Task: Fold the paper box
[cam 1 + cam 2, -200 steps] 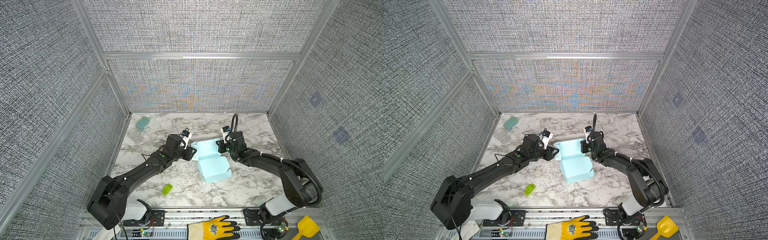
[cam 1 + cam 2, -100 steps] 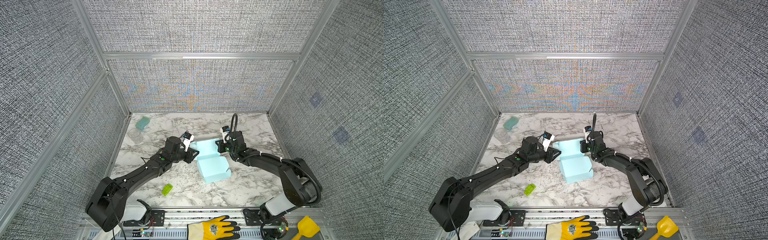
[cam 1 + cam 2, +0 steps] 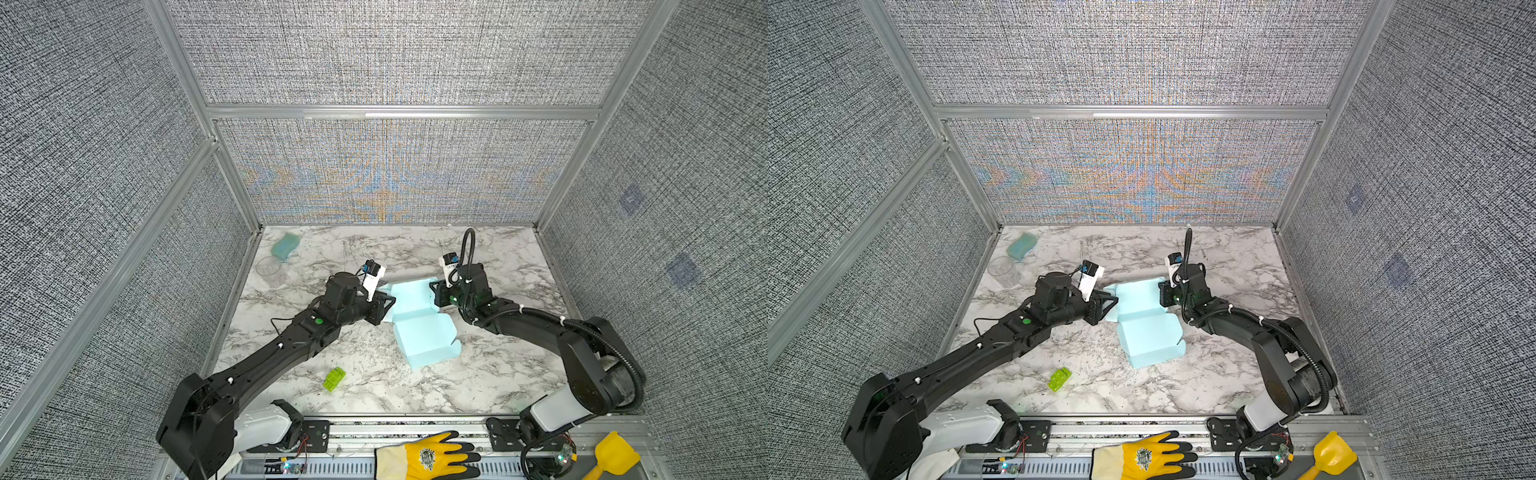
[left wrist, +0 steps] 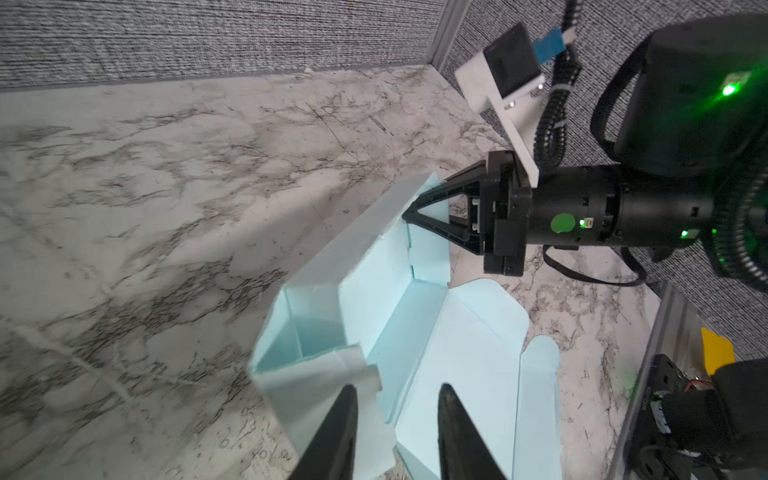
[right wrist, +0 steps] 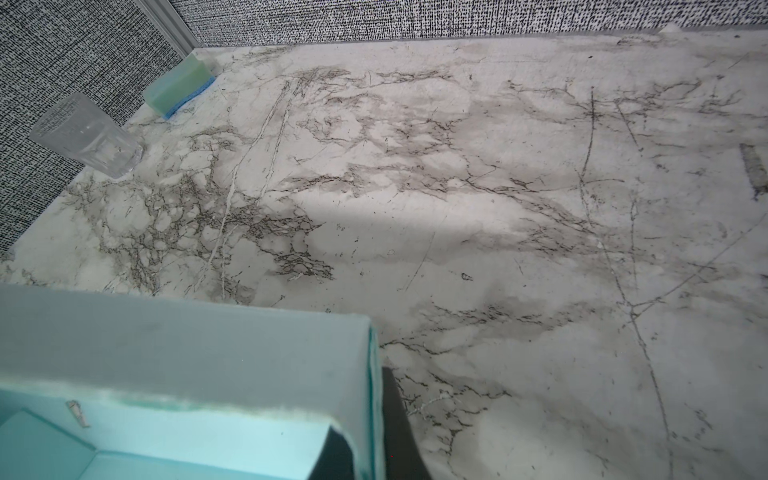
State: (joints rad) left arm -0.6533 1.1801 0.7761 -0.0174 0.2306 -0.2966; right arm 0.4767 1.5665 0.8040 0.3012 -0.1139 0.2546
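Observation:
The paper box (image 3: 419, 320) (image 3: 1144, 322) lies half folded mid-table, pale blue, with a raised tray part at the back and a flat lid panel toward the front. My left gripper (image 3: 386, 305) (image 3: 1109, 305) is at its left edge. In the left wrist view that gripper (image 4: 398, 390) is open, one finger over a bent side flap (image 4: 332, 374) and the other over the inner floor. My right gripper (image 3: 436, 293) (image 3: 1163, 293) (image 4: 409, 216) is shut on the box's right wall. The right wrist view shows the wall (image 5: 166, 353) pinched in that gripper (image 5: 374, 436).
A lime-green brick (image 3: 334, 379) (image 3: 1059, 379) lies front left. A teal sponge (image 3: 285, 244) (image 5: 178, 83) and a clear cup (image 3: 269, 266) (image 5: 89, 137) sit in the back left corner. Outside the front rail lie a yellow glove (image 3: 428, 457) and a yellow scoop (image 3: 613, 455). Grey walls enclose three sides.
My left wrist has turned and shifted slightly along the box's left edge. The right arm and the box have hardly moved.

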